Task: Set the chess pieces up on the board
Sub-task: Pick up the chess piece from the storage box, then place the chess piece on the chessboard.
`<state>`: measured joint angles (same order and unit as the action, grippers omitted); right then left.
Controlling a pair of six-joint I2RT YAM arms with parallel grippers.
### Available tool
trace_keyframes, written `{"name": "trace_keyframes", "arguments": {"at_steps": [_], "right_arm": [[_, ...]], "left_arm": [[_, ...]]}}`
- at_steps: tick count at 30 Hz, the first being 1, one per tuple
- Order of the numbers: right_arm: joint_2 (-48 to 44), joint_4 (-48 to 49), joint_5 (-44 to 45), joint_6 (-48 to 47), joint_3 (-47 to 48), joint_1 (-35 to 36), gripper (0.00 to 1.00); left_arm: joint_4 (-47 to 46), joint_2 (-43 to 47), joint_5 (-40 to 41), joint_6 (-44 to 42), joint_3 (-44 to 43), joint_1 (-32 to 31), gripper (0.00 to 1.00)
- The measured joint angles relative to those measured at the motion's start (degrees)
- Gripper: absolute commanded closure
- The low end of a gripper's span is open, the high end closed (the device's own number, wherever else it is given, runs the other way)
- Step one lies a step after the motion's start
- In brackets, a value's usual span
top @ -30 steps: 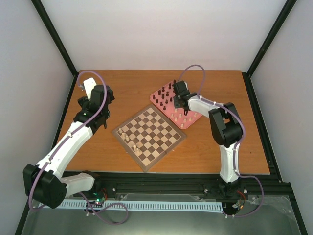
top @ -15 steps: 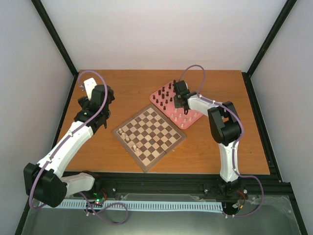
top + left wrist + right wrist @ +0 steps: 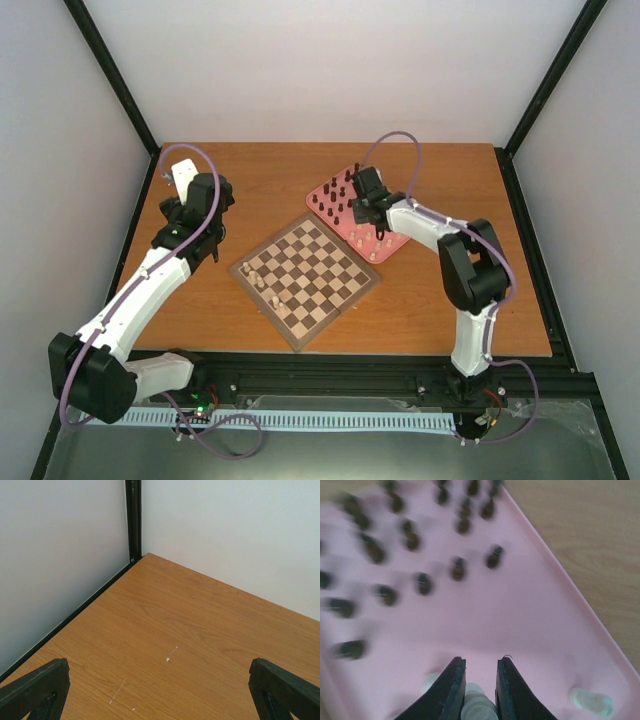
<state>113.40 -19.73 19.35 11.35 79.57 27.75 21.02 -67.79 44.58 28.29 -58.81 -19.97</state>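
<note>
Right gripper pinches a cream piece over the tray — perhaps touching it, the view is blurred. Dark pieces stand beyond. The board lies beside the tray. Left gripper gapes over table.

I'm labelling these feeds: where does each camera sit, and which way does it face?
Top external: above and behind the bases, looking down at the table; both arms, chessboard, pink tray.
Left wrist: on the left arm, facing the table's far left corner; left claw open, its tips at the bottom corners.
Right wrist: on the right arm, looking down into the tray; right claw shut on a cream chess piece.
Shared: top and right-wrist views both show the tray's dark pieces.
</note>
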Motion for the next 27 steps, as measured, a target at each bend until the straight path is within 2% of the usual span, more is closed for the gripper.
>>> {"name": "trace_keyframes", "arguments": {"at_steps": [7,11,17,27], "right_arm": [[-8.59,2.14,-3.41,-1.62,0.44,13.03,0.97],[-6.27,2.14,-5.22,-1.99,1.77,19.58,0.97],[-2.29,-0.5,-6.23,-2.1,2.32,25.77,0.97],[0.22,-4.55,-5.88,-2.97,9.51,36.26,0.97]], "left_arm": [[0.0,0.0,-0.02,0.0,0.0,0.0,0.0],[0.0,0.0,-0.07,0.0,0.0,0.0,0.0],[0.0,-0.04,-0.17,0.0,0.0,0.0,0.0],[0.02,0.48,-0.24,0.0,0.0,0.0,0.0]]}}
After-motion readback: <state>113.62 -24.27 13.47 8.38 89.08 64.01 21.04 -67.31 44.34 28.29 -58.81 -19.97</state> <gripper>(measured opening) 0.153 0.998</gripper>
